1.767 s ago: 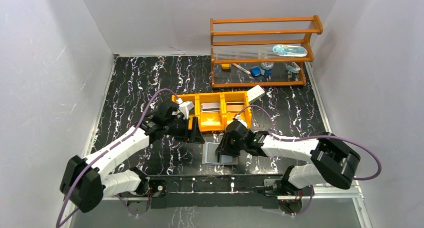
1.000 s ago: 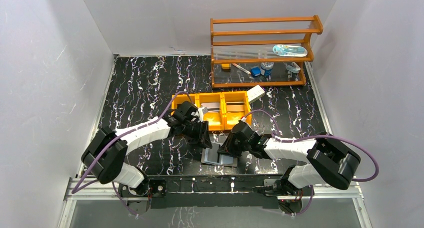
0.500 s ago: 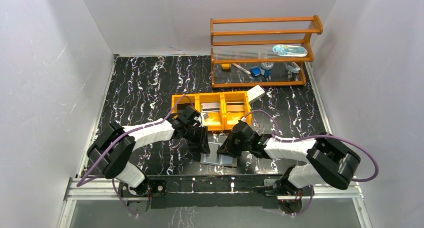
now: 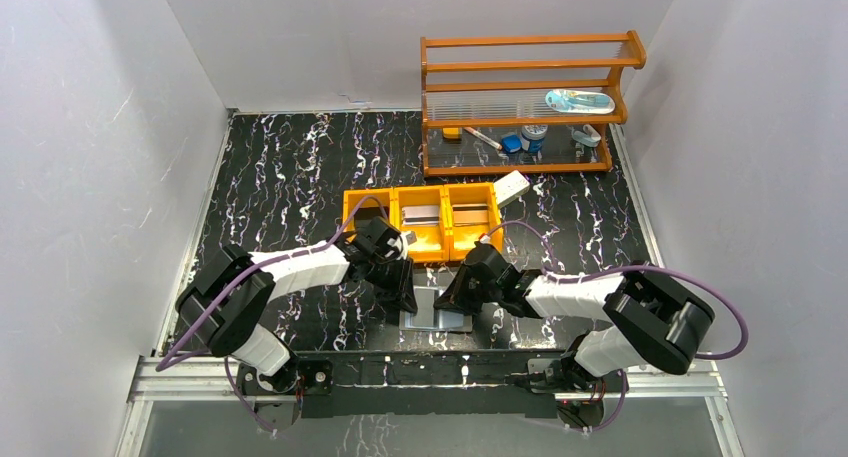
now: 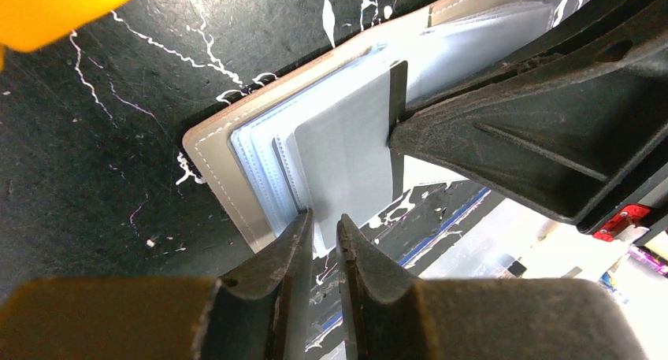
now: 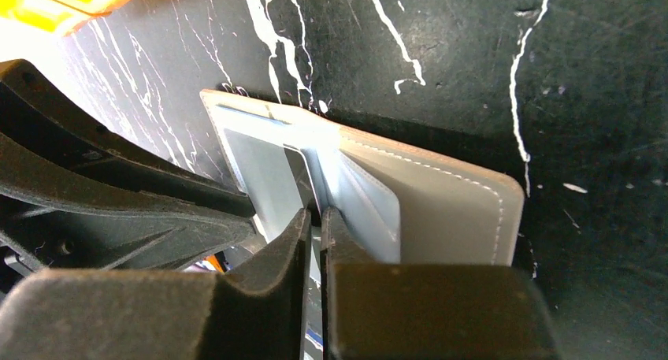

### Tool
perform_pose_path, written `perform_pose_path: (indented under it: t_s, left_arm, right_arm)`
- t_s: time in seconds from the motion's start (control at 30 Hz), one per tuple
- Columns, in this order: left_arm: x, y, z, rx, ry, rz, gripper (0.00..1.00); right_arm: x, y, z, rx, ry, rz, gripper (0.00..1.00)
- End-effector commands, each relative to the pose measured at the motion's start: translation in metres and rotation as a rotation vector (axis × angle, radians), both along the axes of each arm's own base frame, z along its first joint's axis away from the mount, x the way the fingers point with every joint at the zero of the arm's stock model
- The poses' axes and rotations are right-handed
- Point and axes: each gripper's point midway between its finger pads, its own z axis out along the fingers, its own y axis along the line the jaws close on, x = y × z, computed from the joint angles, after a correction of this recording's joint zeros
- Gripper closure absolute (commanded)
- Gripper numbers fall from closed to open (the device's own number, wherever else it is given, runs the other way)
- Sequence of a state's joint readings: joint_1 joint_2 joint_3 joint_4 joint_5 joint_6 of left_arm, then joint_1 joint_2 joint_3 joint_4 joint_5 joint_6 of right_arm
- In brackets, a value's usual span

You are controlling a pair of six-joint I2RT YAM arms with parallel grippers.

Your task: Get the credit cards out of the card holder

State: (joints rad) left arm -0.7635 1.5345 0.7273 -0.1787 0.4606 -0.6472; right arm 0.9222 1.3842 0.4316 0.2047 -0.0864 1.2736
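The grey card holder (image 4: 437, 315) lies open near the table's front edge, its pale blue leaves fanned (image 5: 260, 151). A silvery grey credit card (image 5: 346, 155) sticks out of a pocket. My left gripper (image 4: 405, 302) is at the holder's left side. Its fingertips (image 5: 321, 218) stand a narrow gap apart around that card's near corner, and table shows through the gap. My right gripper (image 4: 452, 299) comes in from the right. It (image 6: 315, 214) is shut on the thin edge of an inner leaf of the card holder (image 6: 449, 210). Its black finger (image 5: 504, 131) touches the card's dark edge.
Just behind the grippers stands an orange three-compartment tray (image 4: 420, 245), with a card lying in its middle compartment (image 4: 420, 215) and another in its right one (image 4: 471, 214). A white box (image 4: 511, 186) leans at the tray's right corner. An orange shelf (image 4: 525, 107) stands at the back.
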Motion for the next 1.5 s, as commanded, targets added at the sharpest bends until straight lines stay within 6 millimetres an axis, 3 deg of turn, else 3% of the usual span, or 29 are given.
perform_pose_path:
  t_s: [0.0,0.1,0.5,0.73,1.0,1.23,1.47]
  left_arm:
    - [-0.017,0.013,-0.014,0.06,0.057,0.006,0.84]
    - [-0.017,0.018,-0.016,0.077,0.051,0.02,0.83]
    - [-0.011,0.03,-0.014,0.122,-0.016,0.052,0.8]
    - [-0.008,0.03,-0.009,0.11,-0.044,0.063,0.75]
    - [0.02,0.005,0.057,-0.062,-0.225,0.066,0.43]
    - [0.015,-0.04,0.091,-0.298,-0.183,-0.06,0.4]
    - [0.011,-0.037,0.052,-0.201,-0.063,-0.049,0.43]
  right_arm:
    - [-0.001,0.004,0.001,-0.026,-0.003,0.034,0.92]
    - [-0.001,-0.002,0.0,-0.05,-0.009,0.019,1.0]
    - [0.008,-0.024,0.004,-0.17,-0.039,-0.035,0.97]
    - [0.01,-0.026,0.009,-0.17,-0.06,-0.039,0.97]
    - [0.009,-0.02,0.004,-0.189,-0.044,0.004,0.96]
    - [0.01,-0.029,-0.003,-0.226,-0.027,-0.047,0.95]
    - [0.012,-0.026,0.002,-0.166,-0.048,-0.069,0.94]
